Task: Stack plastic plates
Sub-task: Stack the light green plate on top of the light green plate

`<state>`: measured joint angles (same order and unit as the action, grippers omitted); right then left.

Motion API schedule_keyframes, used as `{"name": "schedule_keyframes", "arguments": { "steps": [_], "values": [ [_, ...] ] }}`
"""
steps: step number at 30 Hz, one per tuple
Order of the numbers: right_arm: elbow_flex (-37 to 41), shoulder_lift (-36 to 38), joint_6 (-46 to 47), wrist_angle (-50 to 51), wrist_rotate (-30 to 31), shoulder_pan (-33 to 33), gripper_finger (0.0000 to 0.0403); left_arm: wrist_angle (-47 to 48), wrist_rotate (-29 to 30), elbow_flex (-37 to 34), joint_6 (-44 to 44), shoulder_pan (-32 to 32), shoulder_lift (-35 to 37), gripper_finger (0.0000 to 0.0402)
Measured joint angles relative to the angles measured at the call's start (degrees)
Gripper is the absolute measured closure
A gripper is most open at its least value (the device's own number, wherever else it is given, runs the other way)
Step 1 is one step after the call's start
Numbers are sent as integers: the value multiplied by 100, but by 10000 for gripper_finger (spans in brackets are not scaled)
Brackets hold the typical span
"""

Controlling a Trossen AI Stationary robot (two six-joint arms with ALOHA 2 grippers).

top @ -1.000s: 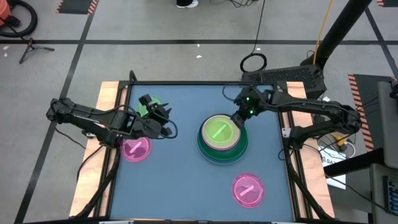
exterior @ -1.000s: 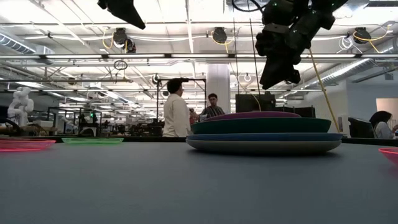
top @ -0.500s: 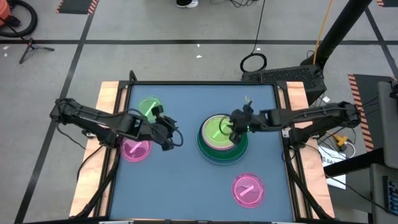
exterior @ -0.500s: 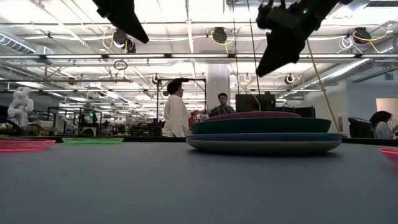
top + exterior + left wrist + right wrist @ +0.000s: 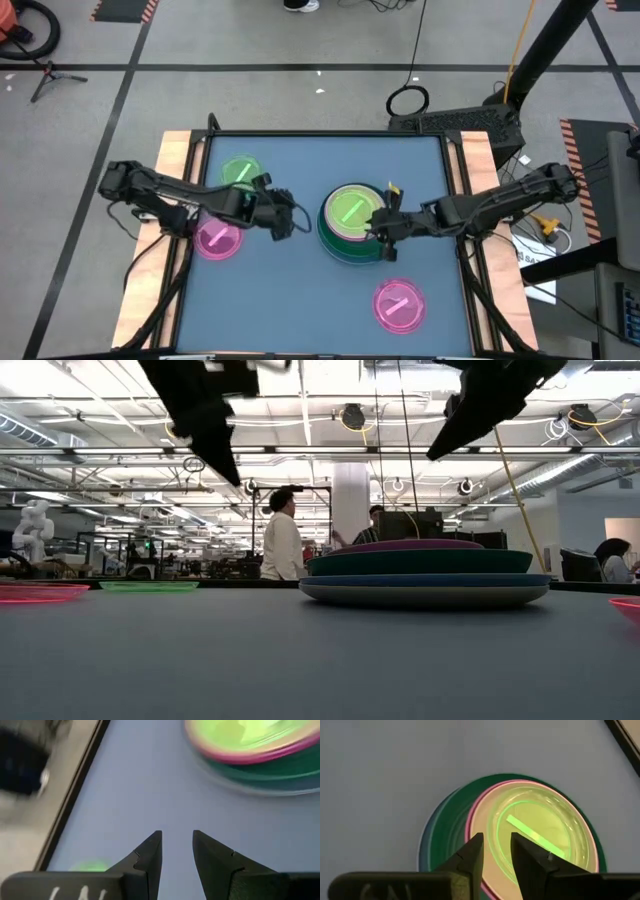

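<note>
A stack of plastic plates (image 5: 338,232) stands mid-table, blue at the bottom and dark green above, with a pink-rimmed plate and a translucent green one (image 5: 540,827) on top. A small green plate (image 5: 238,168) and a small pink plate (image 5: 215,242) lie at the table's left, and another pink plate (image 5: 398,303) lies near right. My left gripper (image 5: 300,228) hangs open above bare table, left of the stack. My right gripper (image 5: 372,228) hangs open high over the stack's right part. Neither has anything between its fingers (image 5: 150,855) (image 5: 470,855).
Wooden side rails (image 5: 178,150) border the blue table top. Bare table lies between the stack and the left plates and along the near edge. In the low view, people stand in the room beyond the far edge (image 5: 283,540).
My left gripper has come from above the small green plate toward the stack, sinking and tipping further down. My right gripper has swung from the stack's far side toward the near edge, over the stack's right part, rolling as it went. No plate has moved.
</note>
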<state>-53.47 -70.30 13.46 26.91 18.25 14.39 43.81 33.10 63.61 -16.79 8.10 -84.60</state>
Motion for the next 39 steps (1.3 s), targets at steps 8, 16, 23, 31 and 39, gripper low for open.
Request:
{"name": "schedule_keyframes", "arguments": {
  "steps": [8,16,23,31,39],
  "values": [
    [2,61,-656,-17,438,99,312,1160,-364,-40,-961,-1434,-456,286],
    [2,848,-1030,-48,446,-16,312,515,-1231,-351,-415,-2629,-604,286],
    [2,1116,-990,-8,428,-7,312,298,-1582,-903,-439,-3120,-725,286],
    [2,977,-966,99,423,-3,312,-594,-1582,-1490,-686,-3285,-706,286],
    [2,974,-901,99,423,-2,312,-998,-1326,-1783,-774,-3301,-706,286]
  ]
}}
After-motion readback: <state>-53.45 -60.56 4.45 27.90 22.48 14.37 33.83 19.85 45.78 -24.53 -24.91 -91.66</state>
